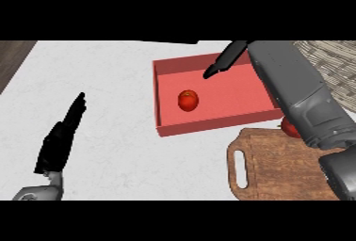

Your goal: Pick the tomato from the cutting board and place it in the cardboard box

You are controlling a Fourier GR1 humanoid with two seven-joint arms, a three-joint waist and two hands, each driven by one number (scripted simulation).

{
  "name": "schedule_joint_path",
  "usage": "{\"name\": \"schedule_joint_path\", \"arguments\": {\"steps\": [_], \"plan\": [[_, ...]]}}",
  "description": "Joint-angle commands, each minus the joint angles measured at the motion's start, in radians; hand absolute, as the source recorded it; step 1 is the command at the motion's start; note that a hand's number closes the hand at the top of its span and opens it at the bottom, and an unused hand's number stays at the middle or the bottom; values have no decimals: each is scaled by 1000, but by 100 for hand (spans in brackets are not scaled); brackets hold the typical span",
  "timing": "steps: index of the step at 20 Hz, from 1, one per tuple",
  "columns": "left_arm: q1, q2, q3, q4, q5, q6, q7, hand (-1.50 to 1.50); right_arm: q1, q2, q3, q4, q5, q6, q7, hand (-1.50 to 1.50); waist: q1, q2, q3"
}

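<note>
A red tomato (pixel 188 100) lies inside the reddish box (pixel 208 123), left of its middle. My right hand (pixel 225 59) hangs over the box's far right part with straight fingers and holds nothing. Its grey forearm crosses the box's right wall. The wooden cutting board (pixel 278 169) lies at the lower right, just in front of the box. Another red thing (pixel 290 128) peeks out from under my right forearm at the board's far edge. My left hand (pixel 62 136) rests open at the lower left, fingers pointing away.
A woven wicker mat (pixel 334 61) lies at the far right behind my right arm. The white marbled counter (pixel 104 84) spreads left of the box. A dark wooden strip (pixel 14 56) shows at the far left corner.
</note>
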Motion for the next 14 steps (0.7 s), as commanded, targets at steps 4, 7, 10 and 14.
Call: {"name": "schedule_joint_path", "arguments": {"steps": [4,7,10,14], "plan": [[-4,-17,-21,-2,-7,0,-8,0,-5,-173,-98,57,-83,40,50,-150,32,23,1],[-20,-12,-30,-19,-15,-4,-4,0,1,-247,-114,64,-98,91,67,-150,48,36,4],[-36,-13,-31,-6,-22,0,-16,0,0,-283,-129,57,-112,122,74,-150,59,46,4],[-43,-36,-53,-10,-23,2,-16,0,23,-335,-118,29,-100,170,60,-150,70,61,7]]}}
